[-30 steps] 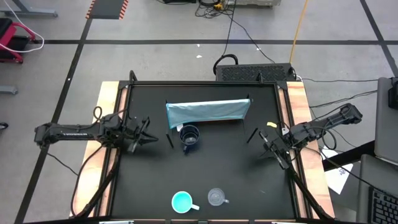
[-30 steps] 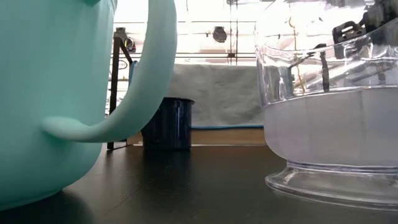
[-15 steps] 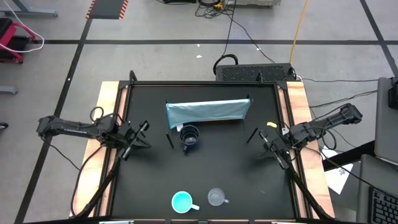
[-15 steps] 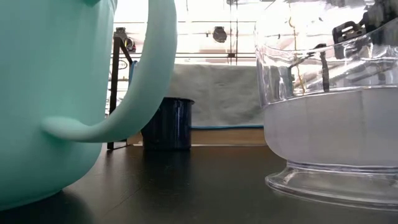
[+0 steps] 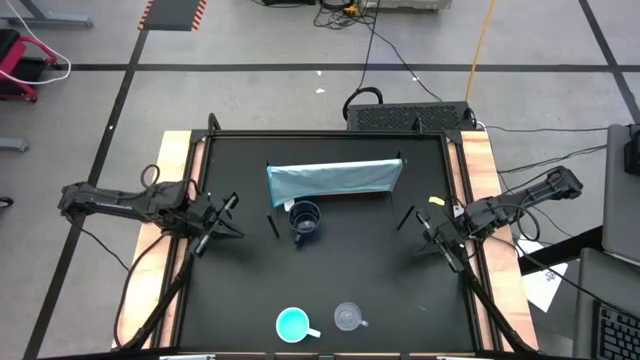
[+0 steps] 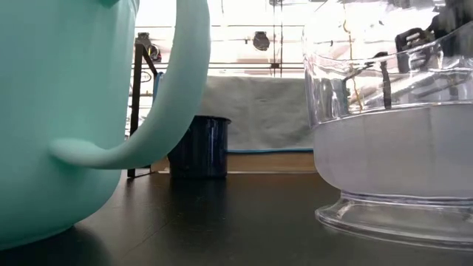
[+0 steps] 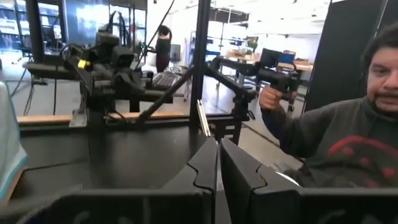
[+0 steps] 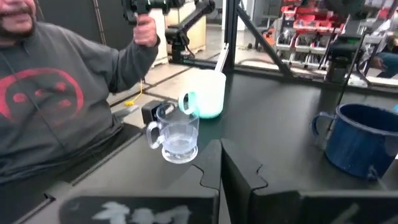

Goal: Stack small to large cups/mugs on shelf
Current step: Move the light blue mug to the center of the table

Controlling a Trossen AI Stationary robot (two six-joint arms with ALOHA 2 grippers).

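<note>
The dark navy mug [image 5: 304,222] stands upright on the table just in front of the light blue-grey shelf [image 5: 333,180]; it also shows in the right wrist view [image 8: 362,140]. The turquoise mug [image 5: 293,325] and the clear mug [image 5: 348,317] stand side by side near the table's near edge; both show close up in the low view, the turquoise mug [image 6: 66,111] and the clear mug [image 6: 392,148]. My left gripper [image 5: 230,203] is shut and empty at the table's left side. My right gripper [image 5: 409,217] is shut and empty at the table's right side.
A person in a grey sweatshirt [image 8: 56,93] stands beyond the table's near edge, holding up a hand controller [image 7: 273,78]. A black stand post [image 6: 140,103] holds the shelf's left end. The middle of the black table [image 5: 360,270] is bare.
My left arm has shifted only a little, and its gripper now tilts toward the table's near side.
</note>
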